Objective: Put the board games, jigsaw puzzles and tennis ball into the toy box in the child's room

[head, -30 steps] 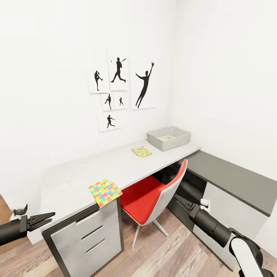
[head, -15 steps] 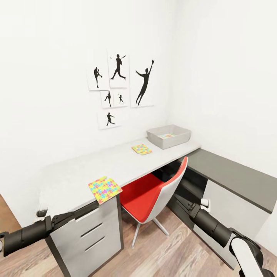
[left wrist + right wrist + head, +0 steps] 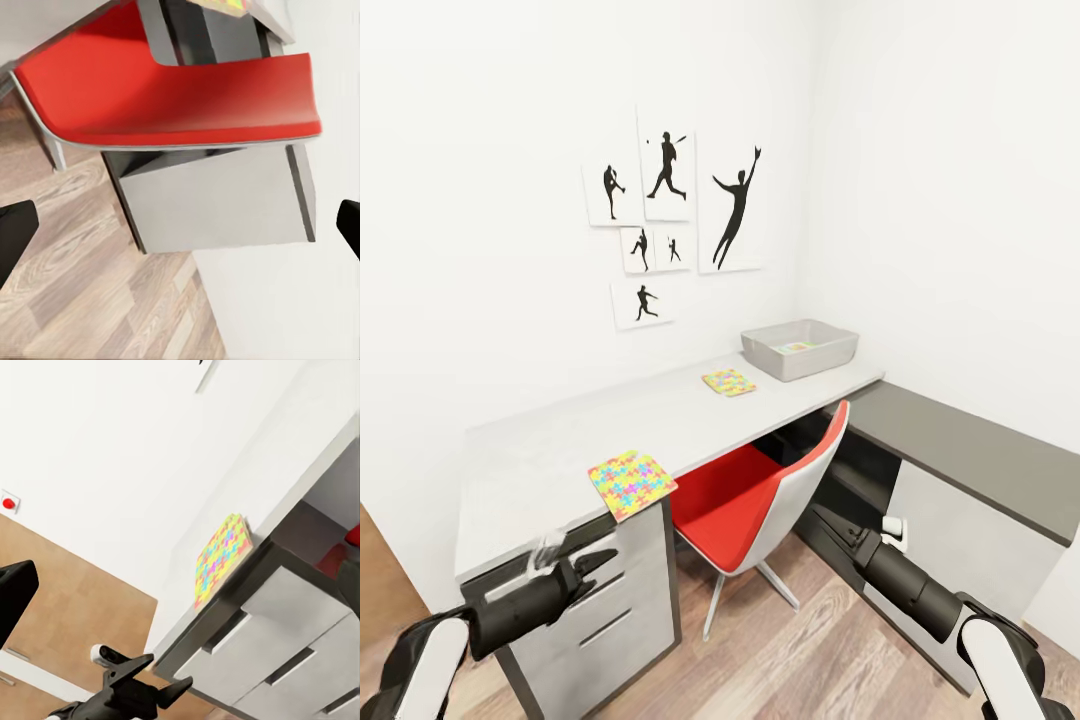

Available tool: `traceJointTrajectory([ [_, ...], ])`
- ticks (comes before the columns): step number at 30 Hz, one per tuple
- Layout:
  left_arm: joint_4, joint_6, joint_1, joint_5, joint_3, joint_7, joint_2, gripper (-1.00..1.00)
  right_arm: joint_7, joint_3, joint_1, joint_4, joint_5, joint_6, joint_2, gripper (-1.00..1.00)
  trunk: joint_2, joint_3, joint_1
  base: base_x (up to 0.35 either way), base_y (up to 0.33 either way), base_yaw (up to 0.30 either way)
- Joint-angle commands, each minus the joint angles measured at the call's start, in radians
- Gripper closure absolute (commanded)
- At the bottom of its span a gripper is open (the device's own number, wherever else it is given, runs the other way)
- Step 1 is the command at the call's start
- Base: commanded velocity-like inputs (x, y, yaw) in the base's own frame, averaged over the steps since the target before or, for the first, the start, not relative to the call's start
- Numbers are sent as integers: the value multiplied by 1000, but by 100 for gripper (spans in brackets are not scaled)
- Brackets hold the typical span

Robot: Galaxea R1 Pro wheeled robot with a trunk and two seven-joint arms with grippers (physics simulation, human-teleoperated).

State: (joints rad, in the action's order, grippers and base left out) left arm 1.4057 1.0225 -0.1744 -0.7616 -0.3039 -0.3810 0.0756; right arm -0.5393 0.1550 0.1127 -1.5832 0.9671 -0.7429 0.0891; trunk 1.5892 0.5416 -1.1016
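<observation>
**Facing the worktop, both grippers empty**

I am looking at a white-walled corner of the child's room, with a wood plank floor [image 3: 800, 640] below. The L-shaped worktop [image 3: 550, 450] runs along the wall, pale grey on the long side and dark grey around the corner to my right. A red chair [image 3: 755, 500] with a white shell is tucked partly under it, its back toward the dark corner section. White drawers [image 3: 605, 610] sit under the near end of the worktop. Black sports silhouette prints [image 3: 670, 215] hang on the wall above.

The light grey toy box [image 3: 800, 349] stands at the far end of the pale top, near the corner; something colourful lies flat inside it, too small for me to name. One jigsaw puzzle [image 3: 728, 382] lies on the worktop just in front of the toy box, apart from it. The other jigsaw puzzle [image 3: 632, 484] lies at the near edge, above the drawers, with one corner hanging over the front edge; my right wrist view shows it too [image 3: 222, 558].

My left gripper [image 3: 588, 568] hangs low in front of the drawers, below the near puzzle, its jaws parted and holding nothing. My right arm reaches down beside the chair toward the dark section; in the right wrist view my right gripper [image 3: 180, 585] has its fingers spread wide at the frame's edges, nothing between them.
</observation>
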Motion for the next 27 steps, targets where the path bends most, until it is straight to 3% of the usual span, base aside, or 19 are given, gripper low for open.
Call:
traceJointTrajectory([
  [1,0,2,-7,7,2,27,-26,-100,-1,3,1,0,4,-7,0,-100,8,4,-4,0,0,0],
  [6,-2,-32,-36,7,23,214,-136,-100,-2,13,1,0,4,-8,0,-100,43,20,-23,0,0,0],
  [7,-3,-66,-45,5,30,288,-168,-100,-2,17,1,0,4,-9,0,-100,50,23,-27,0,0,0],
  [10,-4,-130,-54,0,44,383,-199,-100,-2,20,1,0,4,-10,0,-100,71,32,-38,0,0,0],
  [12,-4,-152,-56,-1,52,408,-205,-100,-2,21,1,0,4,-10,0,-100,85,39,-46,0,0,0],
  [13,-5,-193,-59,-4,72,447,-215,-100,-2,25,1,0,4,-10,0,-100,92,42,-50,0,0,0],
  [17,-7,-265,-61,-8,121,490,-225,-100,-2,41,0,0,4,-10,2,-100,120,54,-65,0,0,0],
  [21,-16,-341,-62,-11,152,508,-229,-100,-2,52,-1,0,3,-10,3,-100,148,67,-81,0,0,0],
  [27,-49,-459,-62,-12,172,514,-232,-100,-2,59,-2,0,2,-10,4,-100,148,67,-81,0,0,0],
])
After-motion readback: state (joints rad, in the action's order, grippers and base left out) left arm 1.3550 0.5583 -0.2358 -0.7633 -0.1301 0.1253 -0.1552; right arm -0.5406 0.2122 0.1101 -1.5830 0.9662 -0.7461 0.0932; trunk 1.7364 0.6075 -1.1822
